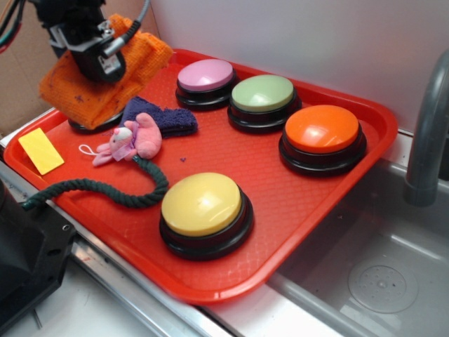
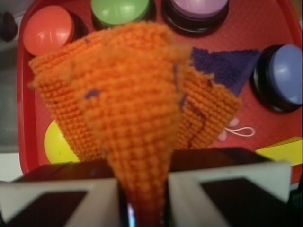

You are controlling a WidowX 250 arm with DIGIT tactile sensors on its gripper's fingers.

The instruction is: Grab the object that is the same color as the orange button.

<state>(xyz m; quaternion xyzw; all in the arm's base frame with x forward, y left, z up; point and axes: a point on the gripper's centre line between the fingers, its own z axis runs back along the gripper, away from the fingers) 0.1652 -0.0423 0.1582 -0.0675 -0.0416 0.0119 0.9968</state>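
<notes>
The object, an orange terry-cloth rag (image 1: pixel 88 90) with dark specks, hangs bunched above the far left corner of the red tray (image 1: pixel 280 203). My gripper (image 1: pixel 98 60) is shut on its top. In the wrist view the rag (image 2: pixel 137 94) fans out from between my pads, with the gripper (image 2: pixel 142 198) pinching its narrow end. The orange button (image 1: pixel 323 130), a glossy dome on a black base, stands at the tray's right side, well away from the rag. It shows again at the top left of the wrist view (image 2: pixel 47 30).
On the tray stand a yellow button (image 1: pixel 203 203), a green button (image 1: pixel 263 93), a pink button (image 1: pixel 205 74) and a blue button (image 2: pixel 286 75). A purple cloth (image 1: pixel 165 118), pink plush (image 1: pixel 130 140), green rope (image 1: pixel 105 189) and yellow square (image 1: pixel 41 151) lie below the rag. A faucet (image 1: pixel 428 140) rises at right.
</notes>
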